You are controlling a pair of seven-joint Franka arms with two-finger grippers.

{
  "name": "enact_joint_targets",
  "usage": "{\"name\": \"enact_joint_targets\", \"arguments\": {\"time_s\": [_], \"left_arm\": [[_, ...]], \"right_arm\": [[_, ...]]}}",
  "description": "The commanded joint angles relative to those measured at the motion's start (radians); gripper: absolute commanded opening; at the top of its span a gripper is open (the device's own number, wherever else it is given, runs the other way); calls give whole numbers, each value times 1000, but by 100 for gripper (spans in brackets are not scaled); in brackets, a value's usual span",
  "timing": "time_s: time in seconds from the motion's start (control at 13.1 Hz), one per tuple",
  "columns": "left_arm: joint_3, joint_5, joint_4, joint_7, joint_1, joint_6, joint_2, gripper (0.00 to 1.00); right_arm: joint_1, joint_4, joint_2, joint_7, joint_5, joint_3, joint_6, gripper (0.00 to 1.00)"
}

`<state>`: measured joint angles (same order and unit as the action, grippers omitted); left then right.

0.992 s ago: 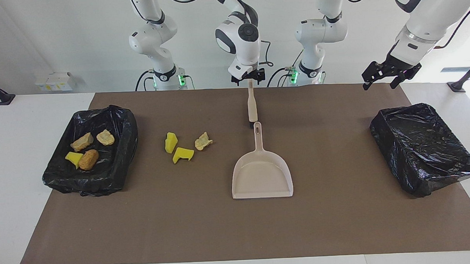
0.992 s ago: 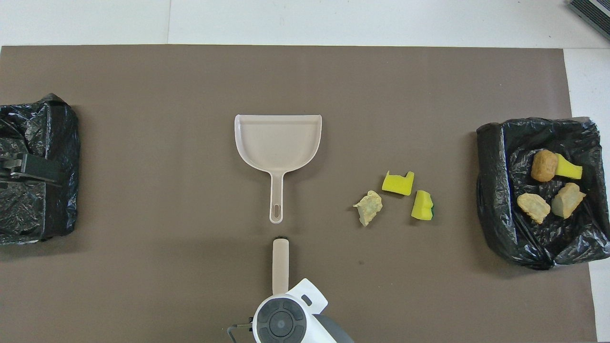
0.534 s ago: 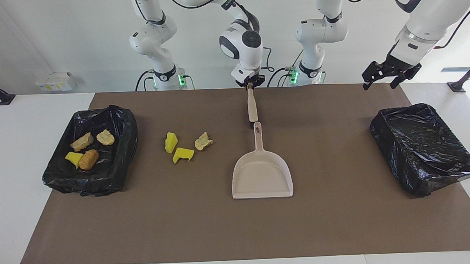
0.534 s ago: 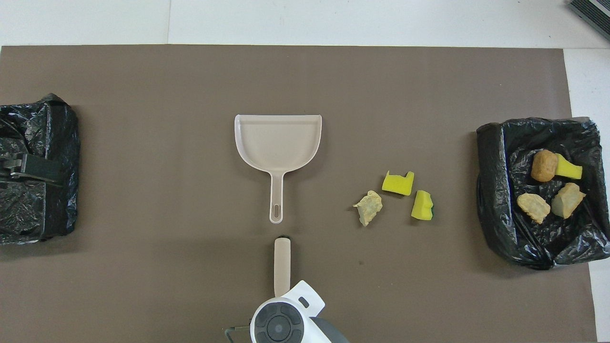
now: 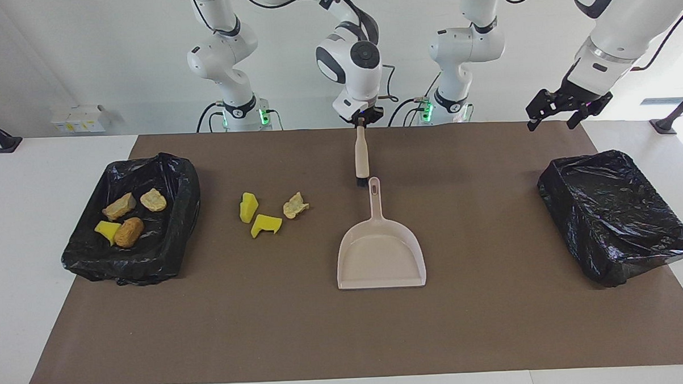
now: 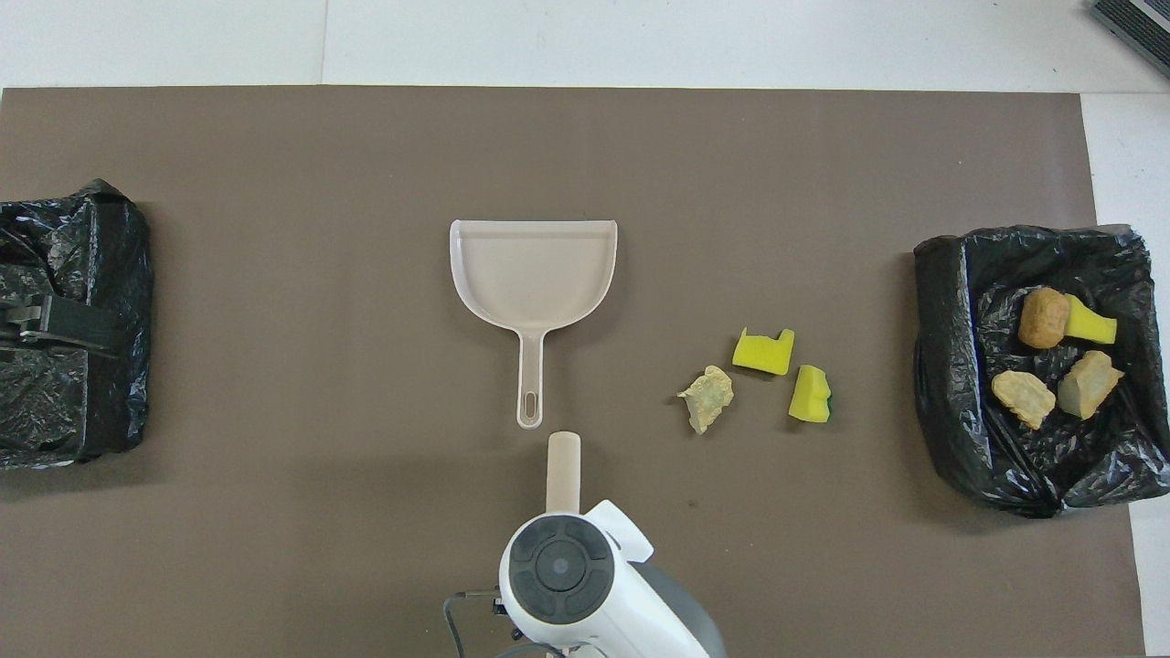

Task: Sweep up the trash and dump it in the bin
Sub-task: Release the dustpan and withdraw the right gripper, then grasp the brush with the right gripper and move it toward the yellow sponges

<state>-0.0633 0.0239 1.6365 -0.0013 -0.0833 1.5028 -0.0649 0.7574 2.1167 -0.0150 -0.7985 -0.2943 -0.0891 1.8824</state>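
The right claw point(image 5: 362, 121) is clamped on the top end of the brush point(image 5: 362, 157), a smooth beige rod-like handle with a dark tip near the brown mat point(image 5: 323, 329), just beside the dustpan point(image 5: 381, 259) handle's end. The dustpan is glossy beige plastic, flat and flared. The left claw point(image 5: 554, 115) hangs with fingers spread wide over the worktop point(image 5: 13, 226) near a crinkled black-bagged bin point(image 5: 615, 216); in the overhead view it is mostly cut off. Loose trash point(image 5: 265, 211) lies on the mat: two yellow sponge wedges and a pale crusty lump. More scraps point(image 5: 127, 216) sit in the other bagged bin point(image 5: 167, 255), at the right arm's end.
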Motion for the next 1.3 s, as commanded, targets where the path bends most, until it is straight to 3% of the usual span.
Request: {"name": "enact_joint_targets", "arguments": {"time_s": [0.0,0.38,1.07,1.22], "left_arm": [[0,-9,-9,6,5,-15,1,100],[0,-9,-9,6,5,-15,1,100],[0,-10,-9,6,5,-15,1,100],[0,-9,-9,6,5,-15,1,100]], "right_arm": [[-119,16,-138,109,26,0,-158,0],[-275,-27,-166,269,177,0,-278,0],[-591,-35,-115,629,383,-1,-244,0],[-667,-35,-77,728,424,-1,-160,0]]}}
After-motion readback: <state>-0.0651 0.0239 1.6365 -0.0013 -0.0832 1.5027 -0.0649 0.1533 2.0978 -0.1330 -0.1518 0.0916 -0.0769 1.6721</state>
